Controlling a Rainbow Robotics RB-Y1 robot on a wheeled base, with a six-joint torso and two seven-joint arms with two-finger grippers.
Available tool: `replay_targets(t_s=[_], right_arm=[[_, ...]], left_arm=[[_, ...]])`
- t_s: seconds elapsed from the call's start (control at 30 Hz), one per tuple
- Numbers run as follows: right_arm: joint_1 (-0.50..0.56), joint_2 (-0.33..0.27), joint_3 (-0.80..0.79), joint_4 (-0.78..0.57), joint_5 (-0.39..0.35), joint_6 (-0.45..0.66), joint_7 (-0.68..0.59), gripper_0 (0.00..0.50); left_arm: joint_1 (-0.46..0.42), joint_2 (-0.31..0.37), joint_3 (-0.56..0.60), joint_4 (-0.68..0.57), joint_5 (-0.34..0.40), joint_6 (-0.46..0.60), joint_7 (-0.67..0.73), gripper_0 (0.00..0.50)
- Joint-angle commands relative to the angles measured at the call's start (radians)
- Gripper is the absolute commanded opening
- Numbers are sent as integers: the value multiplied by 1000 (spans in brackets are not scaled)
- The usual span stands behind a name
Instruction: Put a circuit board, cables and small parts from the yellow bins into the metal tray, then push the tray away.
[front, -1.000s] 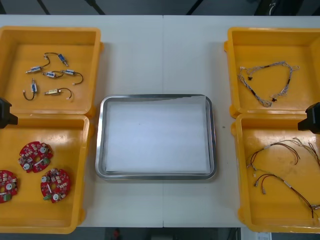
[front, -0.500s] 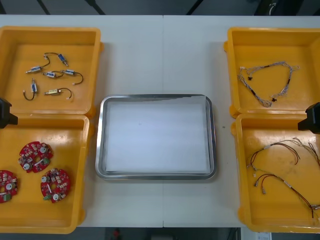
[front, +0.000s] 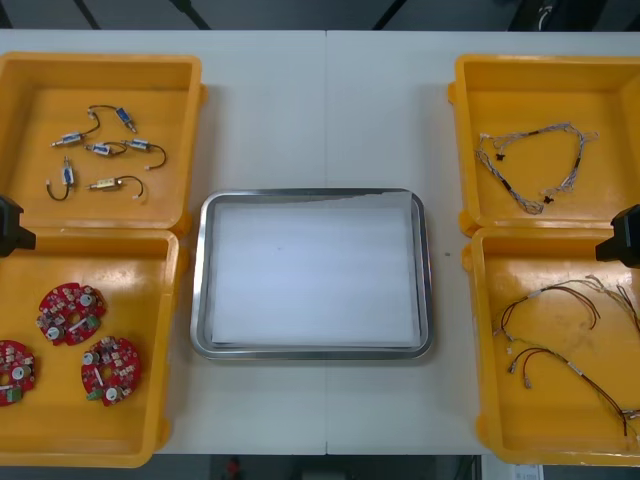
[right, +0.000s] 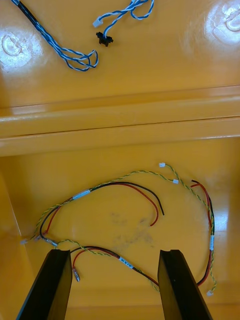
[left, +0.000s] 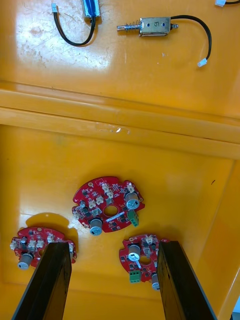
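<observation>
The left gripper (left: 114, 282) hangs, fingers spread wide, over the red boards (left: 100, 197). The right gripper (right: 115, 285), likewise spread, hangs over red and yellow cables (right: 82, 194). The tray (front: 312, 352) sits between the bins (front: 160, 300).

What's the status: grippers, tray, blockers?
Left gripper open over the circuit boards. Right gripper open over the red and yellow cables. Metal tray holds nothing yet. Nothing in the way.

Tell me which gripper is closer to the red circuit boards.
Left. The left gripper hangs open over the near left bin, the circuit boards right at its fingertips. The right gripper is across the metal tray, open over the red and yellow cables.
</observation>
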Motion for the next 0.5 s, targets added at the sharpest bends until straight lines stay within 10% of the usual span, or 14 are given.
replay_targets(t_s=[0.03, 0.5], right_arm=[[4, 8, 4, -8, 8, -10, 25, 500], [4, 8, 4, -8, 8, -10, 25, 500]], left_arm=[[8, 45, -7, -4, 2, 4, -27, 500], [8, 45, -7, -4, 2, 4, -27, 500]])
